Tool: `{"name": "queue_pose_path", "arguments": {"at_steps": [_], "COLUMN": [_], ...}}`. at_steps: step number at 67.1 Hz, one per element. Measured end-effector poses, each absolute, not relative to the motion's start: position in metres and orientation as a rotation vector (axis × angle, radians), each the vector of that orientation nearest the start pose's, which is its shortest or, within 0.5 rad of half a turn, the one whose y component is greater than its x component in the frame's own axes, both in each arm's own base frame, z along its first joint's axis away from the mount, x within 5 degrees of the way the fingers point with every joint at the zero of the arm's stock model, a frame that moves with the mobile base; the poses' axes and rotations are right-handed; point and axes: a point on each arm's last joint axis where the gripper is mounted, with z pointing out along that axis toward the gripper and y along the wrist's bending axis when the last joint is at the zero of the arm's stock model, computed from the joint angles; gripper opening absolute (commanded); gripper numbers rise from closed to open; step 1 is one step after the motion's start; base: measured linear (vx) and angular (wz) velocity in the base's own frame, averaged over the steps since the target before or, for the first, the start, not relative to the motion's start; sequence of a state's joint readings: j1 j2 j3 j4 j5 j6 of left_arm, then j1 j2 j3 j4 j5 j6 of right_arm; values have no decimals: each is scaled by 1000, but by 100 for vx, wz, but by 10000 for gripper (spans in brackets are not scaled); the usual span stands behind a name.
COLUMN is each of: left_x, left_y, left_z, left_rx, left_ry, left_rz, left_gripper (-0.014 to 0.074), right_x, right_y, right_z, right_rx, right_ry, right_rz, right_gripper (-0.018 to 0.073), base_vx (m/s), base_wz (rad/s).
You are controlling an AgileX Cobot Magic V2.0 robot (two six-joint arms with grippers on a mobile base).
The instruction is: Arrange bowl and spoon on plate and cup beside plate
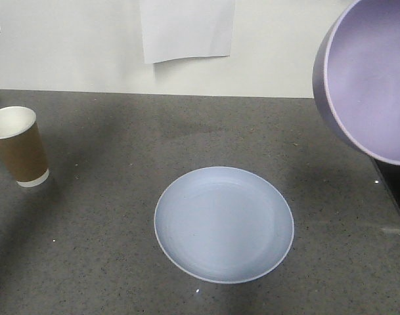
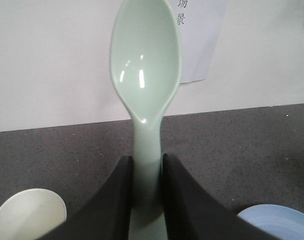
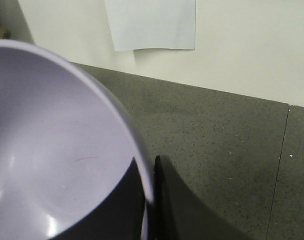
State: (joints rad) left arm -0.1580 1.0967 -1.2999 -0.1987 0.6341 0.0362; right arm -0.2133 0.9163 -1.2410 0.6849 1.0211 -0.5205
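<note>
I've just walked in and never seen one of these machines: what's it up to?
It is setting a place. The left gripper holds a pale mint-green plastic spoon by the handle, and the right gripper pinches the rim of a pale lilac plastic bowl, raised and tilted. The round pale blue plate lies bare on the grey counter; the brown paper cup stands far left.

A dark grey speckled stone table [image 1: 108,216] fills most of the front view, its surface faintly glossy with a few small bright glints. Behind it stands a plain off-white wall [image 1: 68,46]. A white sheet of paper [image 1: 186,29] hangs on that wall, its lower edge curling slightly outward; the left wrist view shows printed characters on it. In the right wrist view a thin seam [image 3: 280,165] runs across the table near its right side.
</note>
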Motion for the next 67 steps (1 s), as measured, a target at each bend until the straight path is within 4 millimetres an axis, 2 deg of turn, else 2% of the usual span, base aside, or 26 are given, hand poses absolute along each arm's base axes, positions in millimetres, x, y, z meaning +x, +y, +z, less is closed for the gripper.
{"name": "queue_pose_path", "arguments": {"at_steps": [28, 42, 47, 53, 57, 67], "left_x": [220, 220, 220, 220, 220, 220], "left_y": [-46, -46, -46, -46, -46, -46], "left_z": [455, 455, 455, 455, 455, 455], "left_rx": [112, 112, 112, 112, 112, 112], "left_ry": [1911, 1911, 1911, 1911, 1911, 1911], "left_rz": [-303, -303, -303, -303, -303, -303], "left_gripper": [-6, -6, -6, -6, -6, -6], "right_x": [154, 163, 178, 205, 226, 286], "right_y": [17, 20, 22, 24, 25, 35], "right_z": [455, 458, 457, 447, 435, 381], "right_rx": [-250, -232, -259, -316, -353, -415], "right_ry": [1981, 1931, 1905, 1897, 1919, 2044], "right_rz": [376, 475, 553, 681, 773, 958], "right_gripper": [-6, -6, -6, -6, -6, -6], "base_vx": [0, 0, 0, 0, 0, 0], "base_wz": [0, 0, 0, 0, 0, 0]}}
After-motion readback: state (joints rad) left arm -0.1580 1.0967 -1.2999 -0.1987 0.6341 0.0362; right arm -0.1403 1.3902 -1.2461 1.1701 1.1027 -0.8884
